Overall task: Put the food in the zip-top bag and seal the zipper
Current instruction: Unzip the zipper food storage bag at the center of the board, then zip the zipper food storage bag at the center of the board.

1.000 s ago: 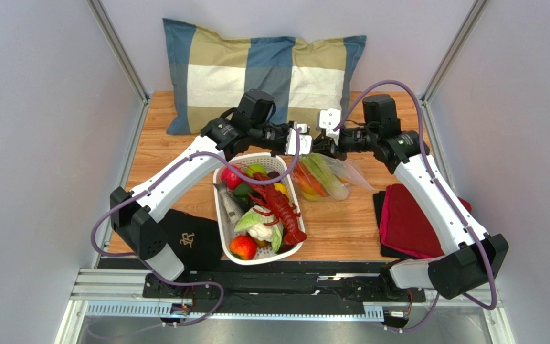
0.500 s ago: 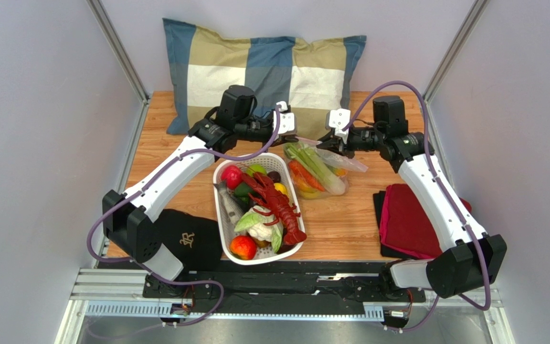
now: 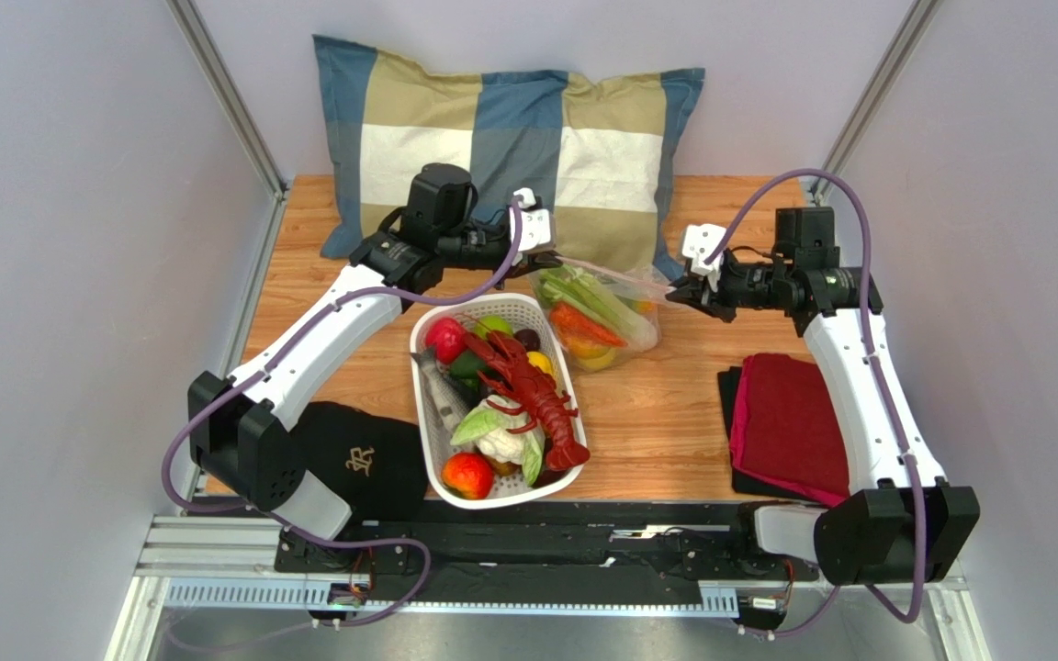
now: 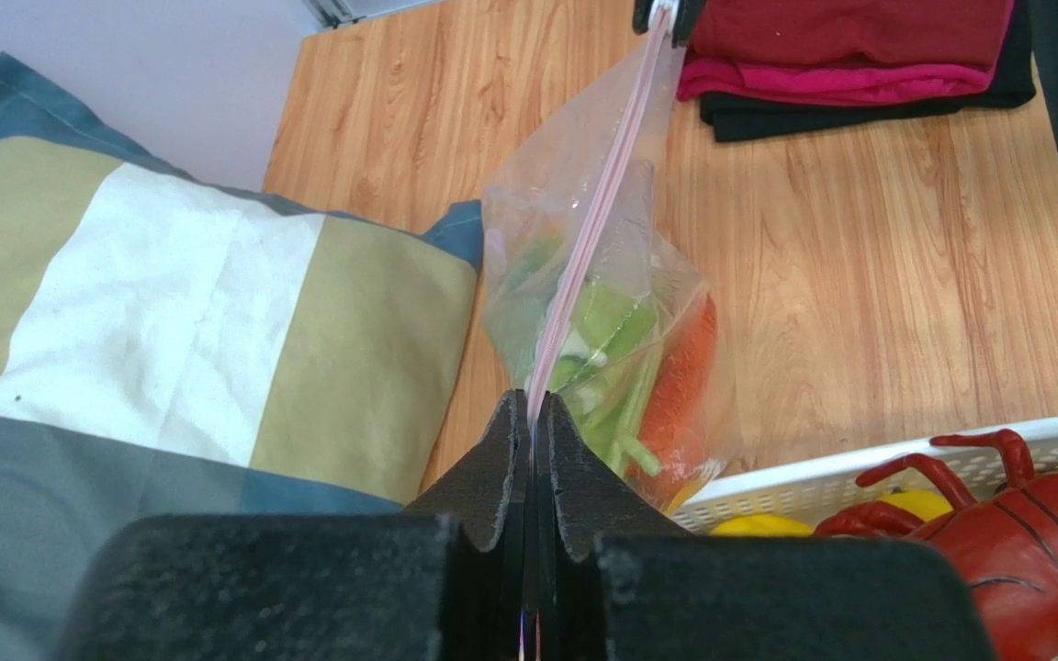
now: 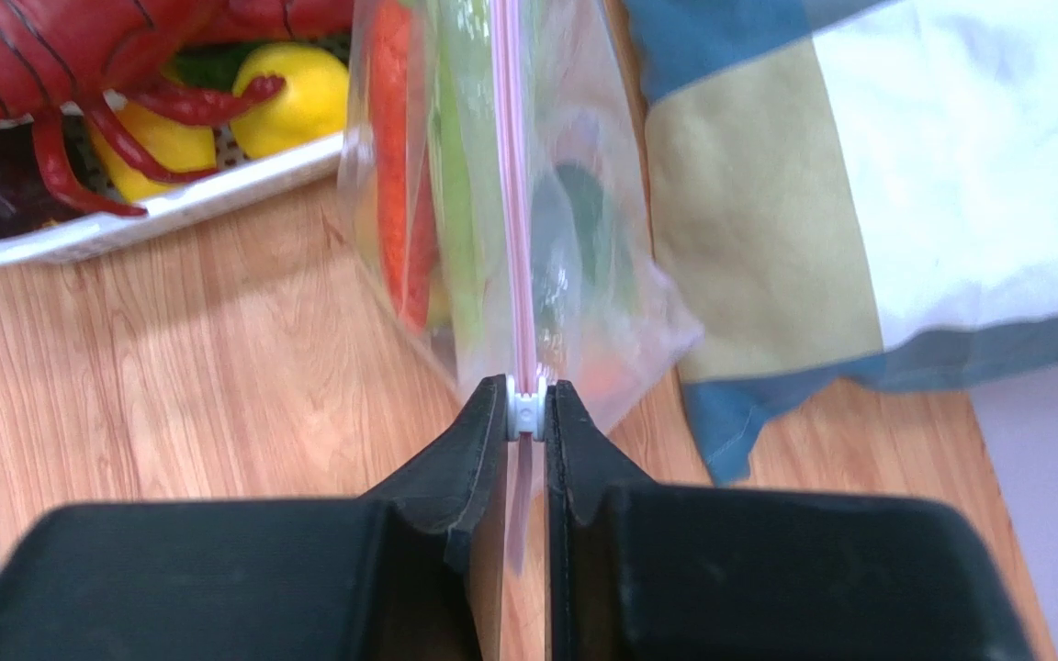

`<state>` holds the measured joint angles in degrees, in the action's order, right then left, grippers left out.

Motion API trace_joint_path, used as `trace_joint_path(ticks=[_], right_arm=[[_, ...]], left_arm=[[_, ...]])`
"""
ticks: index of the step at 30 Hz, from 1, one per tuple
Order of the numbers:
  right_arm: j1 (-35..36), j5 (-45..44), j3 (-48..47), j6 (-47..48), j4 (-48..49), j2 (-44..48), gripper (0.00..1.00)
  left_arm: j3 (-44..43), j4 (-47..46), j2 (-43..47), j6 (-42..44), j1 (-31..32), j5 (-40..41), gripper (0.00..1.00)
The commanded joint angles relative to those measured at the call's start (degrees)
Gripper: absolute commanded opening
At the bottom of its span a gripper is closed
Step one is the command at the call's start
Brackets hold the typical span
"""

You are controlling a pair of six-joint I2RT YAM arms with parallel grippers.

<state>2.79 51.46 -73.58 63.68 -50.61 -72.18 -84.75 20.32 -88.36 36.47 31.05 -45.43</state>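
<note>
While your left gripper pinches one end of the zipper and the bag, food inside, hangs stretched just right of the basket, your right gripper is clamped on the other end at the white slider. You're on the sealing step. Next, I'd judge, confirm the strip is shut end to end, then release. A second ago the grippers were nearly touching; now they're well apart, the right having run rightward along the zipper.

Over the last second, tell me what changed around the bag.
The left gripper and the right gripper, both clamped on the zipper, drew apart, the right one going farthest, stretching the zip-top bag taut. The basket, pillow and folded cloths stayed put.
</note>
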Motion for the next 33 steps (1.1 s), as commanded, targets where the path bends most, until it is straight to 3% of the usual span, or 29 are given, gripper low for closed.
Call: trace_joint_path(ticks=[1,2,5,6,9,11,23,26,33], right_arm=[[-5.07,-4.27,0.72,4.26,-6.6,1.6,0.0],[-5.33,-3.92,0.46,4.0,-6.61,1.78,0.0],[-5.42,-2.07,-0.51,2.24,-6.69,3.1,0.48],[-5.42,-1.81,-0.42,1.28,-6.17,4.23,0.68],[-6.56,-1.37,2.64,-0.66,-1.88,6.87,0.8],[-8.14,0.04,6.67,-2.41,1.02,9.51,0.82],[-9.29,10.67,15.66,-15.78,25.21,10.05,0.73],[-9.29,12.96,13.73,-16.57,25.12,7.59,0.64],[-8.59,15.77,11.97,-17.45,24.34,6.53,0.22]], left_arm=[[-0.94,-4.32,5.04,0.44,-2.31,-0.62,0.0],[-0.86,-4.23,4.95,0.53,-2.31,-0.97,0.0],[-0.94,-4.06,4.6,1.06,-2.31,-2.03,0.0],[-1.03,-3.88,4.51,1.32,-2.31,-2.29,0.0],[-0.42,-4.14,4.68,2.29,-2.4,-3.52,0.0],[-0.07,-4.23,4.69,2.82,-2.4,-4.57,0.0],[0.02,-4.5,3.81,3.61,-2.48,-7.57,0.0],[-0.24,-4.5,3.28,3.7,-2.48,-7.57,0.0],[-1.12,-3.97,2.31,3.87,-2.4,-6.95,0.0]])
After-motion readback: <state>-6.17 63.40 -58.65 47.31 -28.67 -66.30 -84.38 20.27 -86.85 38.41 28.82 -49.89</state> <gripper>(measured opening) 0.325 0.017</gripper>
